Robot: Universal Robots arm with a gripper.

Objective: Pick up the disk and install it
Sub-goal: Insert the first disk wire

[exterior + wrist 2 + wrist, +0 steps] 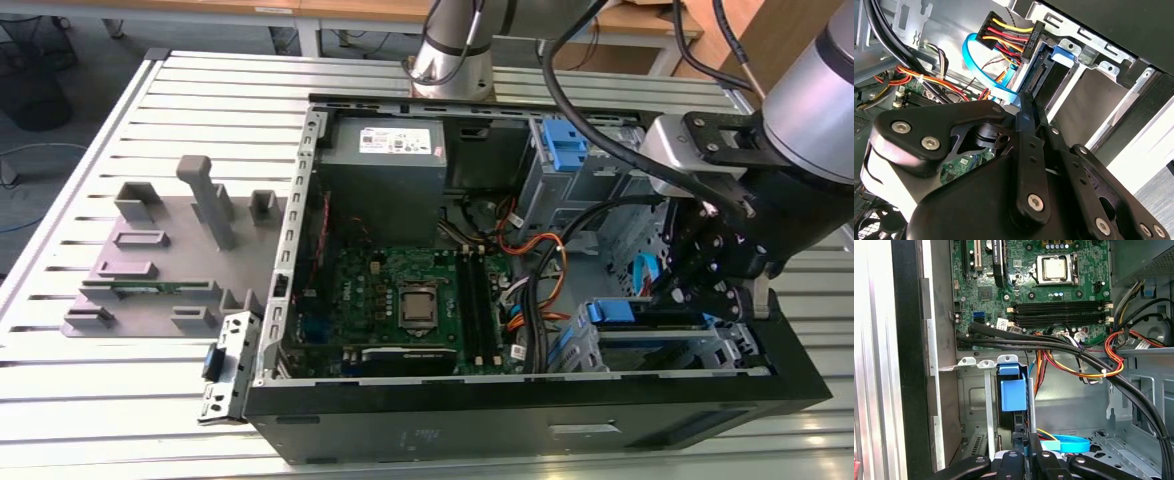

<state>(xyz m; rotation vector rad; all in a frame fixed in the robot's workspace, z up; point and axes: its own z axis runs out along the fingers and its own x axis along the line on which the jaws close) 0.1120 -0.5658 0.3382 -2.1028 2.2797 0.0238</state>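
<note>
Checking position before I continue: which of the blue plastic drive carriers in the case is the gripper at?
The lower one, in the bay by the case's front edge, directly under the gripper. The other blue bracket stands upright near the power supply, far from it.

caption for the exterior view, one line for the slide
Arm's claw lowered at the drive bay of the open PC case, beside the blue-framed disk.
</note>
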